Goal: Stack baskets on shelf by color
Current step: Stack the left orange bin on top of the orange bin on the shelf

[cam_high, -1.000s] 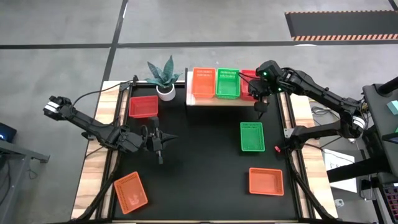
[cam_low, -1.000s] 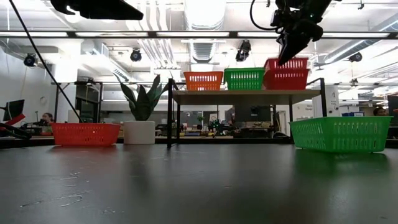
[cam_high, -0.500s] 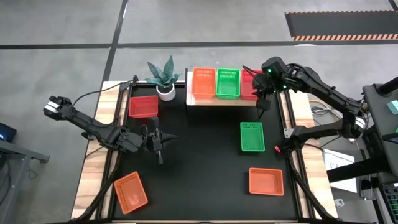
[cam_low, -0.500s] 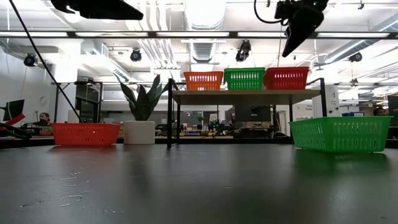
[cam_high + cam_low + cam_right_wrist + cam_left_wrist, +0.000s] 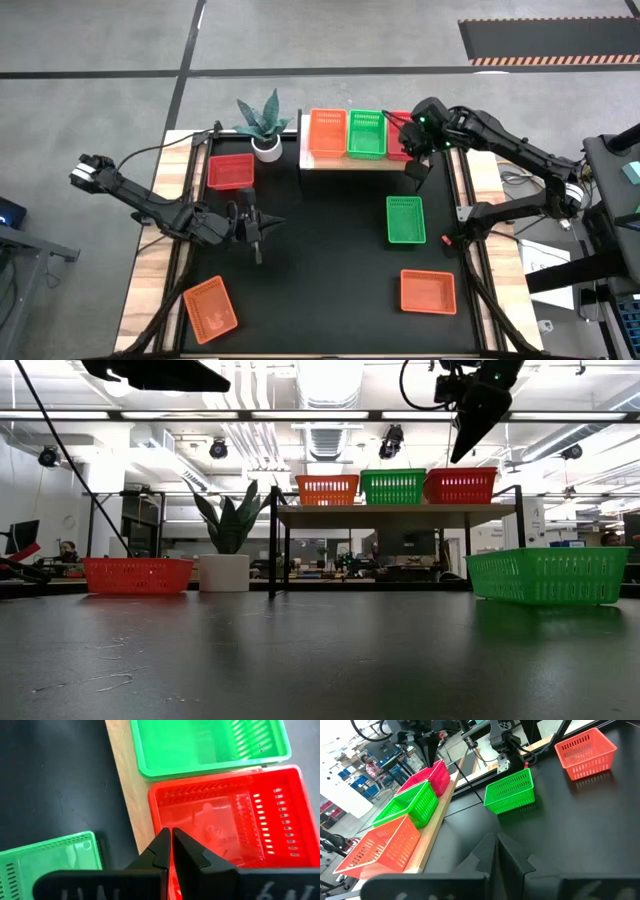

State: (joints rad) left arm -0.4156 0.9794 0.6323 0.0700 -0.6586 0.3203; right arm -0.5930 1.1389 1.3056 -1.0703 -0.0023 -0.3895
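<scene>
The pale-wood shelf (image 5: 350, 163) stands at the table's far edge and holds an orange basket (image 5: 327, 132), a green basket (image 5: 366, 133) and a red basket (image 5: 398, 135) side by side, each resting on its bottom. My right gripper (image 5: 171, 833) is shut and empty. It hangs just above the red basket's (image 5: 235, 815) near rim, and in the low view (image 5: 455, 457) it is clear of that basket (image 5: 462, 485). My left gripper (image 5: 256, 228) is shut and empty, waiting over the table's left middle; it also shows in the left wrist view (image 5: 496, 845).
On the black table lie a red basket (image 5: 230, 171) at the far left, a green basket (image 5: 405, 219) right of centre, an orange basket (image 5: 428, 291) at the near right and an orange basket (image 5: 211, 308) at the near left. A potted plant (image 5: 262, 125) stands left of the shelf.
The red basket stood taller in the low view a second ago, with my right gripper at it; it now lies flat on the shelf. My right gripper has gone up clear of it, then come down a little.
</scene>
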